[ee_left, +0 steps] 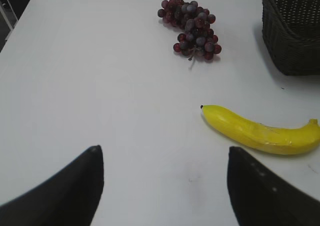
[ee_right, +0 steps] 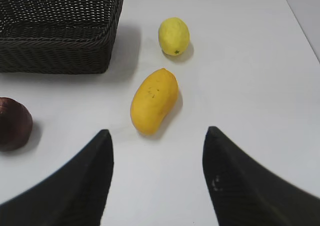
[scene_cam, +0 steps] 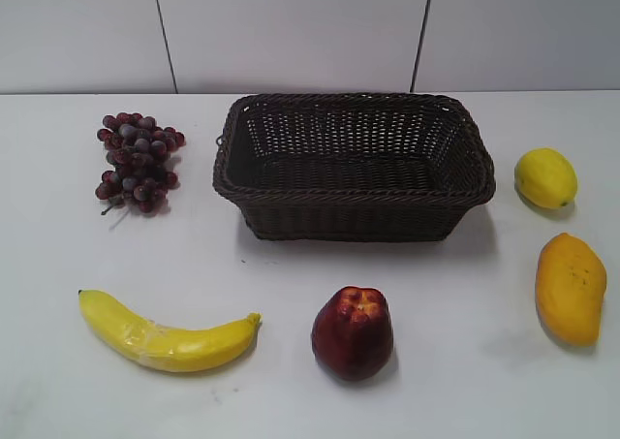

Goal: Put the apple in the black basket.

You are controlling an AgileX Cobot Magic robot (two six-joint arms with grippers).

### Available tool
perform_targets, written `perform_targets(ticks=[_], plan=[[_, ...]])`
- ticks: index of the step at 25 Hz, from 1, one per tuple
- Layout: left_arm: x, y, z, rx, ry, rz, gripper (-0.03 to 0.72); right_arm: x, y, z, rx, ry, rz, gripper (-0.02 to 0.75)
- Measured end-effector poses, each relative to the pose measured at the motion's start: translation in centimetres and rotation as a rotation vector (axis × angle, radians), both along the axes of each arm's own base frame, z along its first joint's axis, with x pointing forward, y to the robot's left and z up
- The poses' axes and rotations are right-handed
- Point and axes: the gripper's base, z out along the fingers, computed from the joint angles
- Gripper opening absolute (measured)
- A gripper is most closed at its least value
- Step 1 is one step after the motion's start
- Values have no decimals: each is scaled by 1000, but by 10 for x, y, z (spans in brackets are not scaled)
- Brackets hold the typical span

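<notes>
Dark red apple (scene_cam: 353, 332), one, stood on the table (scene_cam: 291, 391) in front of one black basket (scene_cam: 355, 165), apart | one banana (scene_cam: 165, 334), grapes (scene_cam: 138, 161), lemon (scene_cam: 545, 177), mango (scene_cam: 570, 287) | open tabletop around apple | left gripper (ee_left: 165, 186) and right gripper (ee_right: 157, 178) spread wide, holding nothing.

Looks like a lab or test bench, not a home: bare white table (scene_cam: 291, 400) running edge to edge, backed along its far edge by plain white wall panels (scene_cam: 291, 32) with dark seams. Fruit props are laid out apart around a black basket (scene_cam: 355, 166) at the far centre. No household clutter. Beyond the table's far-left corner, dark floor shows in the left wrist view.
</notes>
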Motion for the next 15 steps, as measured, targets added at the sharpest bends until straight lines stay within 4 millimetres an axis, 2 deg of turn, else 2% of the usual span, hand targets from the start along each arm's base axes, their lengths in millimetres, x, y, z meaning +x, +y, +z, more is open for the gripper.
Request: perform_targets(ticks=[10,13,15], plan=[[1,2,1,19,-15,13,578,0,0,0,0,0,0,435],[4,4,11,33,-64,32,578,0,0,0,0,0,0,435],[16,4,19,34,-47,36,578,0,0,0,0,0,0,435]])
